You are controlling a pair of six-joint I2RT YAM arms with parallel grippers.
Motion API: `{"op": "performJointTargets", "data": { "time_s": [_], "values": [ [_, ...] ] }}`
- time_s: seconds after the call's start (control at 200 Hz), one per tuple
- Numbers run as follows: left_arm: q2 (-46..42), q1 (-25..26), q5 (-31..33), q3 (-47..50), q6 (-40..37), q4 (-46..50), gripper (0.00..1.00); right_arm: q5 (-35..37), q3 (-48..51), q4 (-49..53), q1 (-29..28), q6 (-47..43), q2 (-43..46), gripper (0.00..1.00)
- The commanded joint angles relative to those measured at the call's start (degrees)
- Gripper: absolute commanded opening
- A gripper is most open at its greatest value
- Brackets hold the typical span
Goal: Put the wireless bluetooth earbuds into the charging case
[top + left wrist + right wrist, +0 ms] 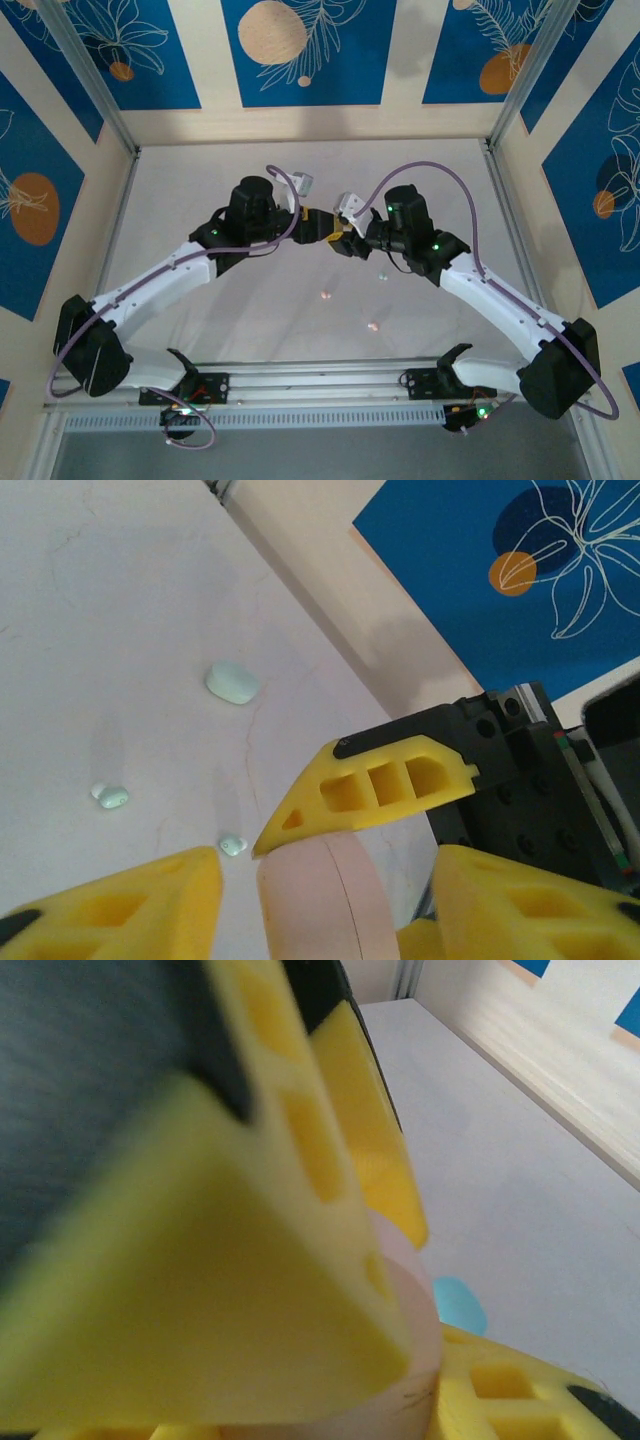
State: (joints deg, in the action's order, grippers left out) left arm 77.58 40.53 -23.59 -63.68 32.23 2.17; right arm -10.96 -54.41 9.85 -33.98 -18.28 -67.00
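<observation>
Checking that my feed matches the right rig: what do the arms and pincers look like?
The left arm and right arm match: white links, black joint housings, a purple cable looping along each, green lights at the wrists. The left pincer and right pincer have yellow wedge-shaped fingers with cut-out pockets on black mounts.

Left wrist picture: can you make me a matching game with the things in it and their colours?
Things:
1 fingers
2 big case between them
3 loose case
4 wall panel

Colours:
a pink
b blue
c yellow
d mint green

Pairs: 1-c, 2-a, 3-d, 4-b
</observation>
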Motion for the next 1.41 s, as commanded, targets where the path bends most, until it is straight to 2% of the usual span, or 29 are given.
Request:
{"op": "performJointTargets", "data": {
  "time_s": [0.0,0.15,0.27,0.42,0.52,0.6,0.645,0.725,0.795,0.895,0.98,1.206,1.401],
  "values": [
    [1.1,0.7,-0.4,-2.5,0.4,0.1,0.51,0.8,-1.8,-1.5,-0.8,-1.5,-0.2,0.38],
    [1.2,0.7,1.0,-3.3,0.3,2.9,0.36,7.1,-2.2,-1.6,-2.6,-3.0,-0.2,0.39],
    [0.9,0.6,1.0,-3.1,1.3,3.1,0.21,8.8,-2.0,-2.0,-2.9,-3.1,0.2,0.4],
    [-0.7,0.6,3.3,-2.3,3.9,2.5,0.07,12.4,-0.3,-4.7,-3.1,-2.4,1.7,0.49],
    [-2.5,0.6,4.2,-0.6,7.2,-0.7,0.05,11.9,4.2,-11.6,-2.1,-0.7,5.1,0.57],
    [-3.6,0.5,4.5,1.3,10.8,-4.8,0.05,5.0,10.5,-21.7,0.3,-1.8,8.2,0.61],
    [-3.9,0.6,4.0,2.1,13.0,-7.0,0.04,-0.2,13.7,-25.8,1.7,-4.3,8.7,0.61],
    [-4.0,0.5,2.8,2.9,16.6,-10.1,0.04,-1.6,14.7,-27.7,3.4,-2.3,8.0,0.61],
    [-4.0,0.6,1.7,3.3,18.9,-12.3,0.04,-5.5,14.6,-28.9,5.1,0.2,7.5,0.61],
    [-4.2,0.6,1.1,3.5,20.3,-13.4,0.04,-8.5,15.6,-34.5,5.9,3.1,7.2,0.63],
    [-4.5,0.6,1.3,3.4,20.3,-12.8,0.04,-11.4,15.0,-34.8,6.1,3.3,6.8,0.62],
    [-4.4,0.5,0.2,2.9,21.4,-13.3,0.04,-12.8,13.6,-35.2,6.2,3.5,5.2,0.61],
    [-4.5,0.5,-0.2,3.1,21.6,-13.4,0.04,-13.7,12.8,-36.8,6.3,4.6,4.1,0.53]
  ]
}}
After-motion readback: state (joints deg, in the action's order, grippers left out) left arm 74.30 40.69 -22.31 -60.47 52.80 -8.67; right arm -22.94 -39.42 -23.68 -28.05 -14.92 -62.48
